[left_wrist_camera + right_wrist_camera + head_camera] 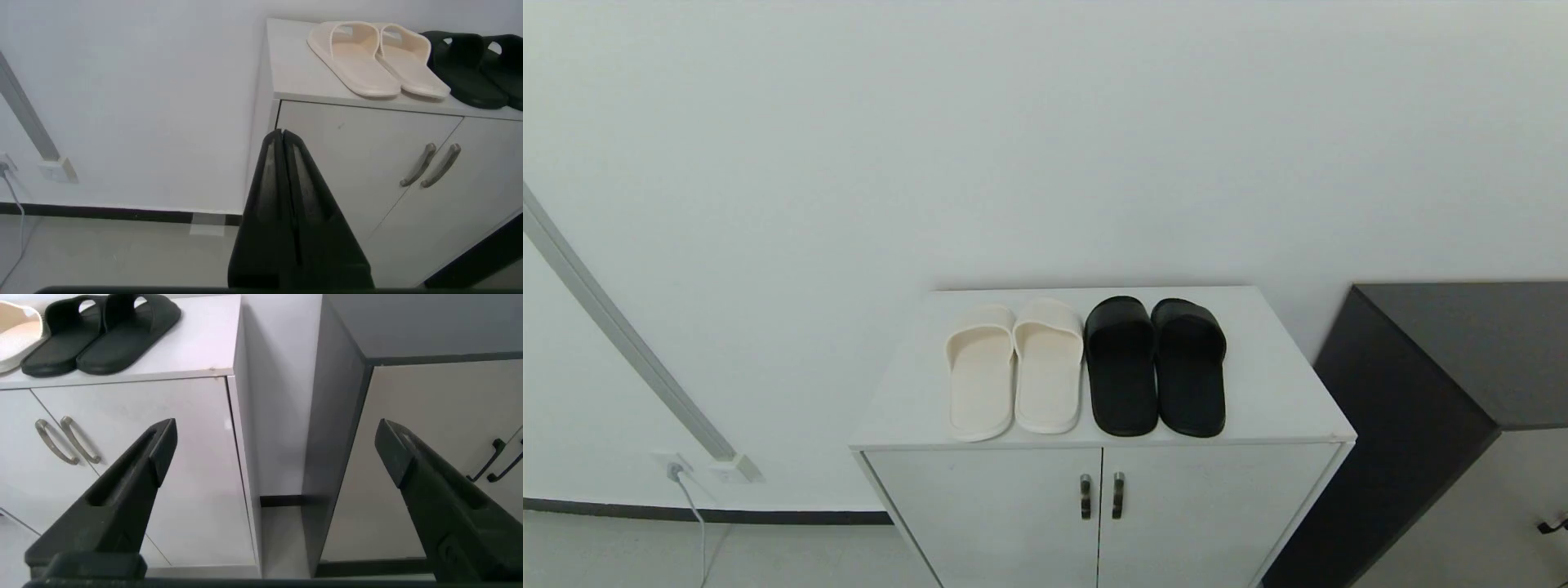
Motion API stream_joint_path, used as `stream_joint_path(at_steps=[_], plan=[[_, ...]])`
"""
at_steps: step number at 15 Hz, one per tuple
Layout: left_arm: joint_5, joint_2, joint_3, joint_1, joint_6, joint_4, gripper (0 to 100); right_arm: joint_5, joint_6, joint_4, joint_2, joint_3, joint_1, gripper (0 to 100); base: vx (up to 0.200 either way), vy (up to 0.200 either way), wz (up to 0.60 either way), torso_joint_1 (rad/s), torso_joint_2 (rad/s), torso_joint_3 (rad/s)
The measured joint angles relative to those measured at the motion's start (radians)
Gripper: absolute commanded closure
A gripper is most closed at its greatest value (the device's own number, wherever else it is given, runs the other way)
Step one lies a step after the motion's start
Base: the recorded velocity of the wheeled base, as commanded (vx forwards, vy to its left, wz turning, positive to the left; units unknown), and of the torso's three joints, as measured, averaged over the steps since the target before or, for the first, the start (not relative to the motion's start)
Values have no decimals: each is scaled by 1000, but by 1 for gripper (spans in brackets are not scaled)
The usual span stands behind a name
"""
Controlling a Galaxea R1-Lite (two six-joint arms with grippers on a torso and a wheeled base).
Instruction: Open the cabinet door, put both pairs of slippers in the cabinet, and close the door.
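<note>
While slippers [1049, 367] sit atop the cabinet [1282, 384], both tools [282, 135] [276, 429] hover well apart.

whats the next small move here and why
Probably bring the open right claw to the right door handle: the cabinet is shut, and the white slippers and black slippers sit on top.

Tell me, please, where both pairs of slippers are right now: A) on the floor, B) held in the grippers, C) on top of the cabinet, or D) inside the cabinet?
C: the white slippers and black slippers lie side by side on the cabinet top, above its shut doors.
</note>
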Motion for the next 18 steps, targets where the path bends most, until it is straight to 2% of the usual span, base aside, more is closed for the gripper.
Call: stream_joint_path(at_steps=[14,18], plan=[[-3,0,0,0,-1,0,100,2,-14,-1,1,-8,0,0,0,0,0,0,0,0],[-3,0,0,0,-1,0,100,16,44,11,92,-162,18,0,0,0,0,0,0,0]])
